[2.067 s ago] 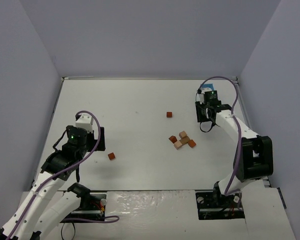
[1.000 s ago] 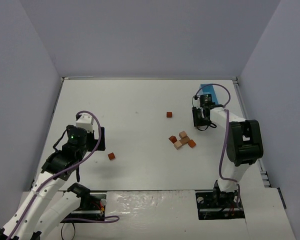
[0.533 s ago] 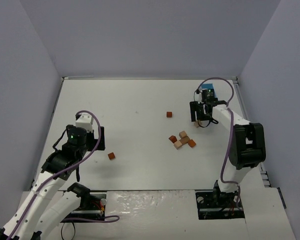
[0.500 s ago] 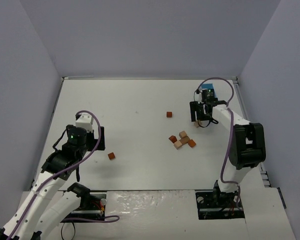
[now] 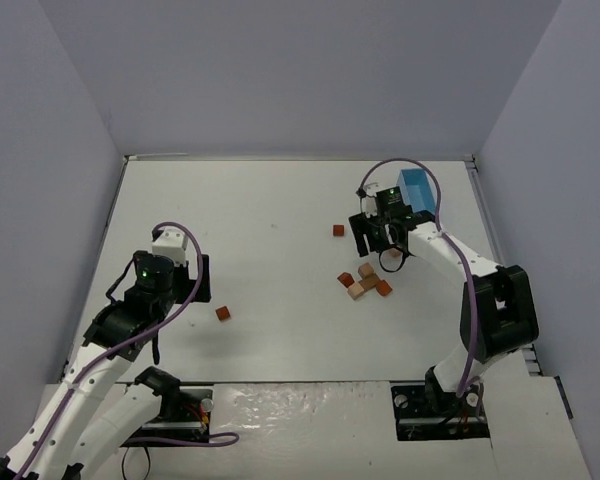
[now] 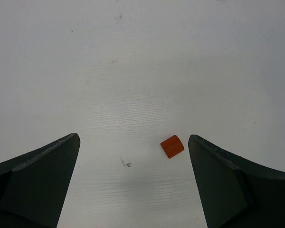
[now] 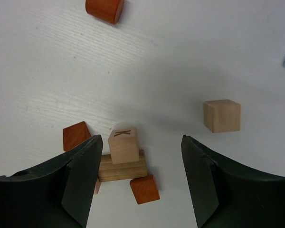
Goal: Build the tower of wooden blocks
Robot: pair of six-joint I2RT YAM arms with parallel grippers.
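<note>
The wood block tower (image 7: 122,159) is lying with its plank (image 7: 133,171) crosswise in the right wrist view, a lettered cube (image 7: 122,145) upright on top. The right gripper (image 7: 141,142) is hanging open and empty; the left gripper (image 6: 133,142) is gaping wide.

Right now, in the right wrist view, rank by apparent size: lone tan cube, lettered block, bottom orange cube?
Tied first: lone tan cube and lettered block, about alike; the lettered one seems stacked nearer the camera.
Smallest: bottom orange cube.

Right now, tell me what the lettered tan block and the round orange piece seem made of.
The lettered tan block: unpainted pale wood, matte; faint grain, dark letter. The round orange piece: probably wood too, smooth orange-red coat; grain hardly shows.
</note>
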